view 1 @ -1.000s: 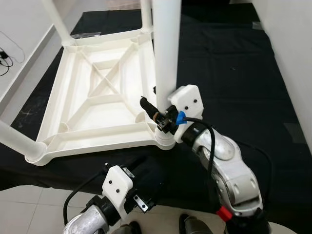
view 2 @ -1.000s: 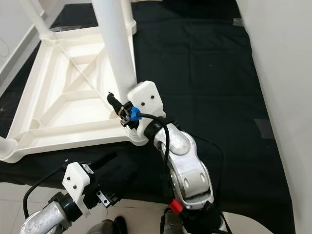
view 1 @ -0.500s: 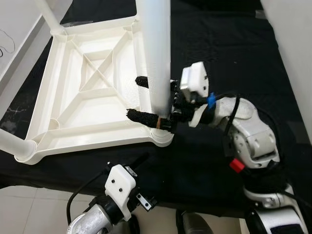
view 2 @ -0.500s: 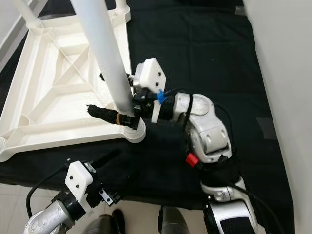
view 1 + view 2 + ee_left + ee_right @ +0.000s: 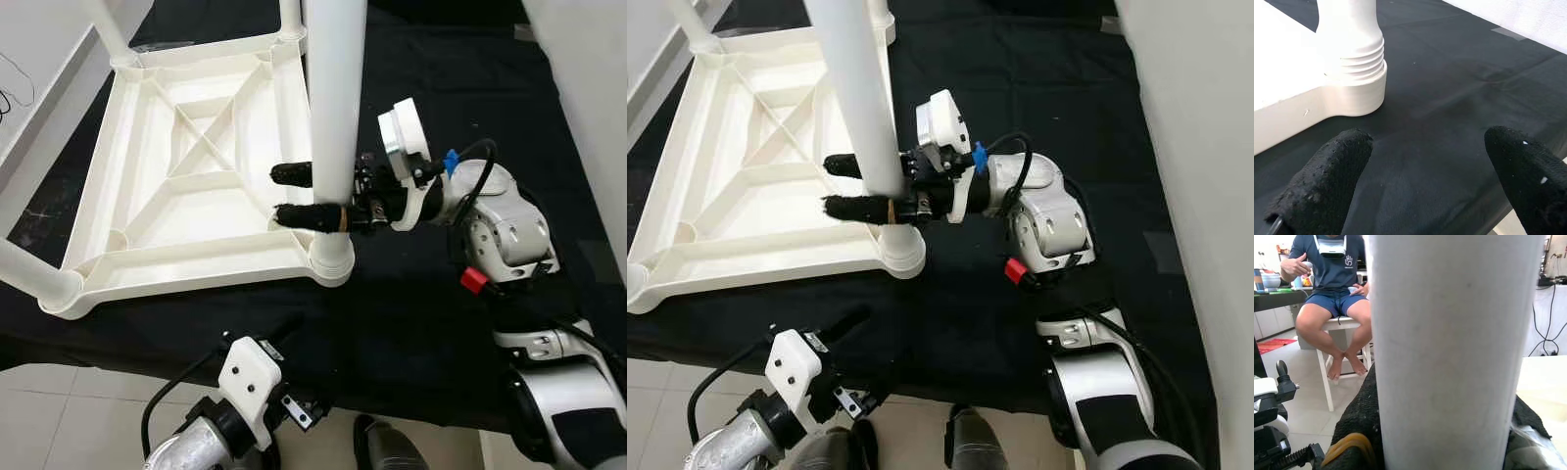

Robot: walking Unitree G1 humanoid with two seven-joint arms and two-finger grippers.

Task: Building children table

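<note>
Table top [image 5: 186, 186], white plastic and turned underside up, lay on the black cloth [image 5: 460, 88] over a work table, to the left and far side of the robot. Legs stood in all of its corners that showed: one at the far left [image 5: 108, 29], one at the near left [image 5: 29, 274], one at the far right [image 5: 290, 15], and the near-right leg [image 5: 333, 98] rising from its threaded socket [image 5: 1354, 73]. Judging by this, the build looked nearly finished, with only the tightening of that last leg and turning the table upright left to do. Right pincer [image 5: 294, 194] reached in from the right and gripped the near-right leg low down, one finger on each side. Left pincer [image 5: 1425, 186] rested open on the cloth just near of that corner, holding nothing. A person [image 5: 1334, 289] sat on a stool beyond.
</note>
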